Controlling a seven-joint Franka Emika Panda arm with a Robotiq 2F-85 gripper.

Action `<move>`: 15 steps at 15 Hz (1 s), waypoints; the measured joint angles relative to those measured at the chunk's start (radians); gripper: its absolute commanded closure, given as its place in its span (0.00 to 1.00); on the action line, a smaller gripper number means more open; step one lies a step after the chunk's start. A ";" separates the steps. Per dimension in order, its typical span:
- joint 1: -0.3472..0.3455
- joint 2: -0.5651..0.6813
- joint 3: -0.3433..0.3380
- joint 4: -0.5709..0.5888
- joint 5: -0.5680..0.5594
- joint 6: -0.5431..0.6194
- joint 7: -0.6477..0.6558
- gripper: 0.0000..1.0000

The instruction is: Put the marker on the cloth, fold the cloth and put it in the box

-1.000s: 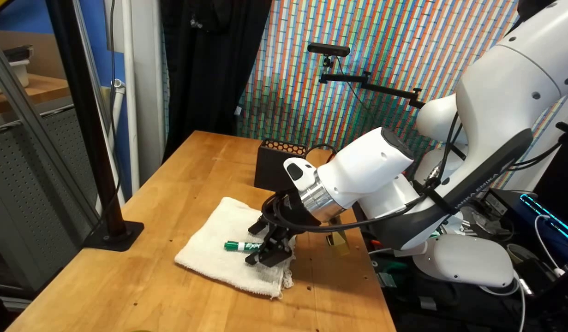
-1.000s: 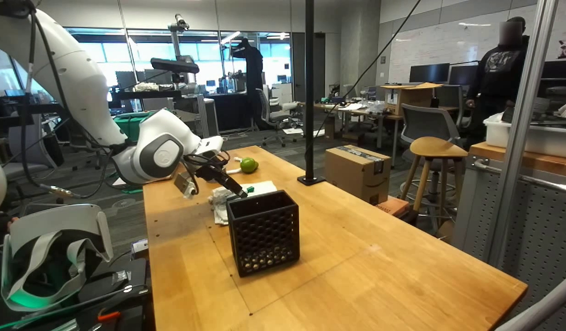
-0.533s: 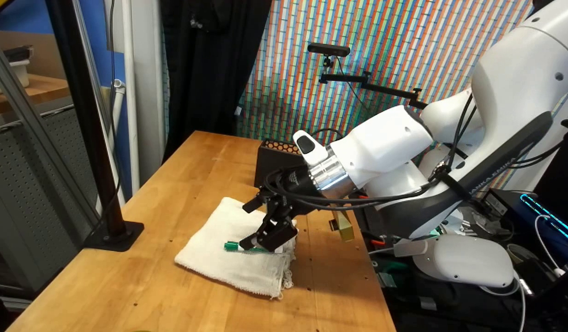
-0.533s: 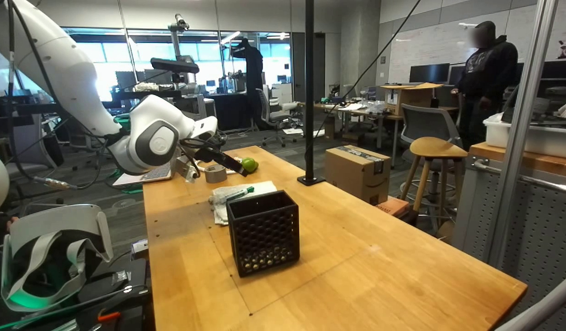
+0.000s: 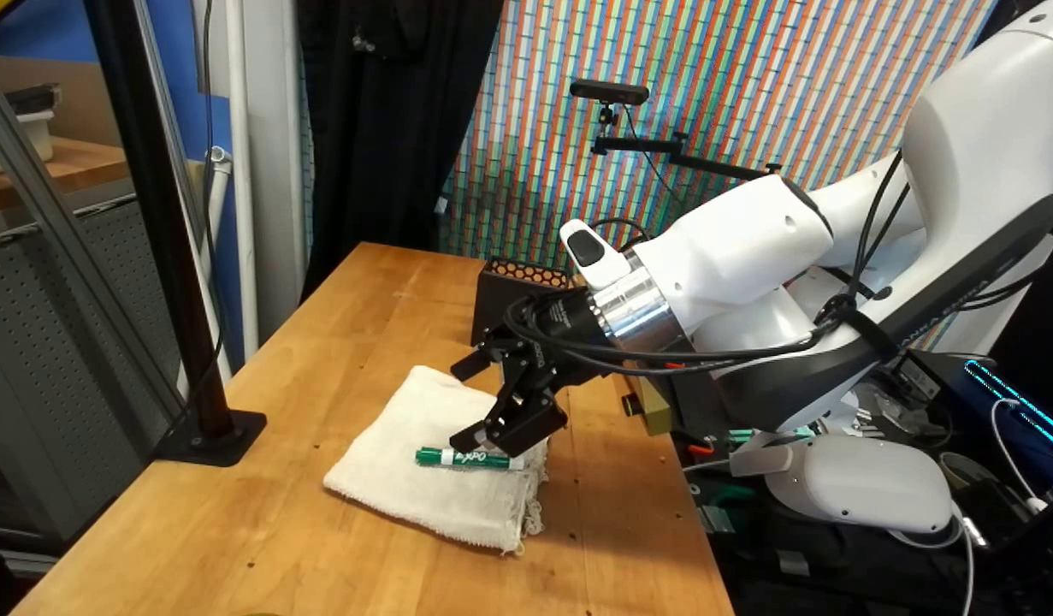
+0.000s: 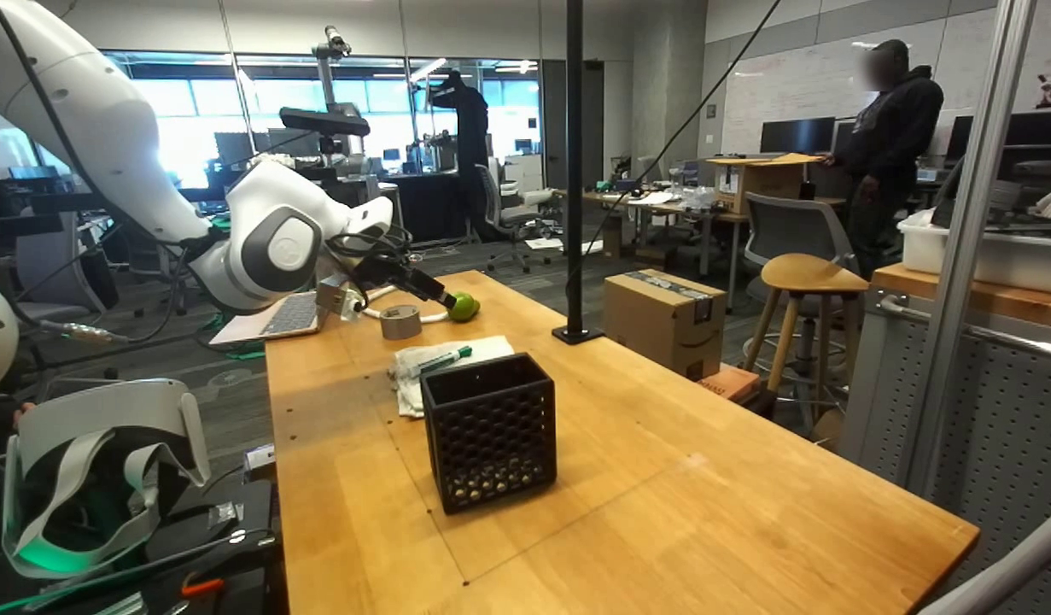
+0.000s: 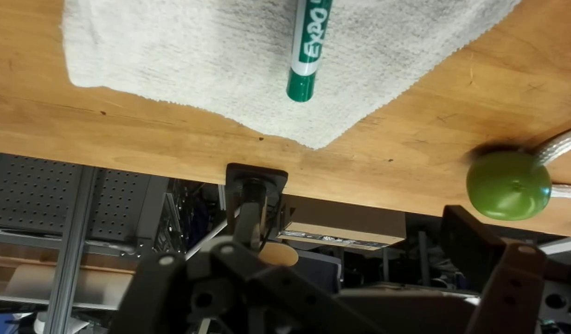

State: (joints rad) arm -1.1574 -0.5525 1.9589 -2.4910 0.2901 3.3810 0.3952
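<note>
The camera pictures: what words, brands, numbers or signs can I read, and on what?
"EXPO": on the green marker, clearest in the wrist view.
"ANKA": on the robot arm; the rest is hidden or blurred.
A curved sign without words: on the cardboard box.
Too small or blurred to read: print on the gripper, the orange box and the whiteboard.

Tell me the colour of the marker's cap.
Green; the marker's cap shows best in the wrist view.
</note>
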 measured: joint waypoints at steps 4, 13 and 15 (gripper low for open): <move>0.059 0.036 -0.025 -0.027 -0.008 0.011 0.000 0.00; 0.234 0.104 0.085 -0.159 -0.025 0.038 0.002 0.00; 0.230 0.104 0.108 -0.157 -0.047 0.042 0.001 0.00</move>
State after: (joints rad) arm -0.9273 -0.4486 2.0674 -2.6482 0.2434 3.4229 0.3957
